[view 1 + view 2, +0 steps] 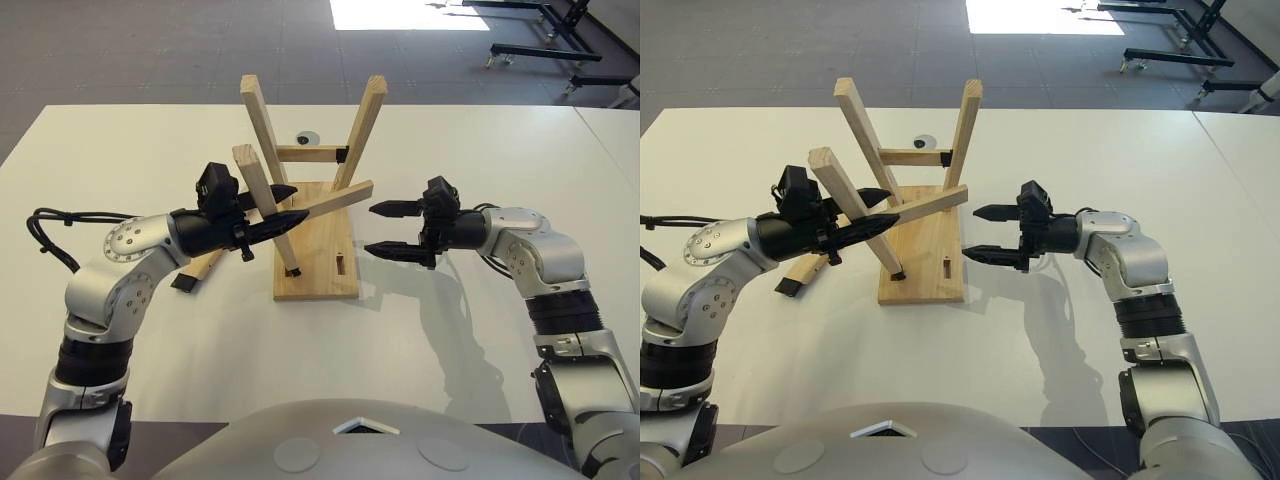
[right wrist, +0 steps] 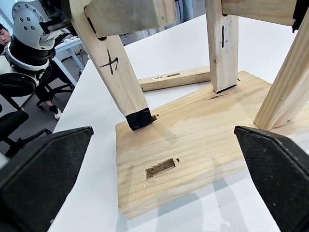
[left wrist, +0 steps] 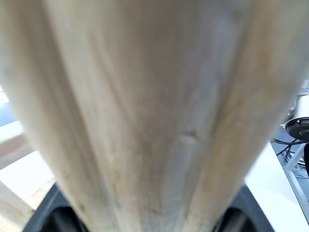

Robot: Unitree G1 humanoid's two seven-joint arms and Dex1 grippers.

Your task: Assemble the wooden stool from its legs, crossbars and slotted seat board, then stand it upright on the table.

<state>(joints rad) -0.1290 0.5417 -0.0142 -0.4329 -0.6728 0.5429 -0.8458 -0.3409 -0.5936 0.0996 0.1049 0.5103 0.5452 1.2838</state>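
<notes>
the board (image 1: 325,255) lies flat on the white surface (image 1: 480,150), slotted side up, with the stool half built and upside down on it. at its far end the far-left leg (image 1: 256,115) and the far-right leg (image 1: 365,120) stand up from it, leaning a little outward. a crossbar (image 1: 308,154) joins them partway up.

the left claw (image 1: 290,203) comes in from the left and is clamped on a third leg (image 1: 253,178), one finger on each side of the wood. that leg is tilted, top toward the far left. its black-tipped foot is down on the board near the left edge. i can't tell whether the foot sits in a slot. a second crossbar (image 1: 340,197) sticks out from this leg toward the right, reaching to about the far-right leg.

an empty slot (image 2: 161,166) shows in the near part of the board, just beside the tilted leg's foot.

the right claw (image 1: 380,229) hovers just off the board's right edge. its fingers (image 2: 43,169) are wide apart, holding nothing and pointing at the stool.

a loose piece (image 1: 203,267) with a black end lies flat on the surface under the left arm, left of the board. a small round disc (image 1: 308,137) sits on the surface behind the stool.
</notes>
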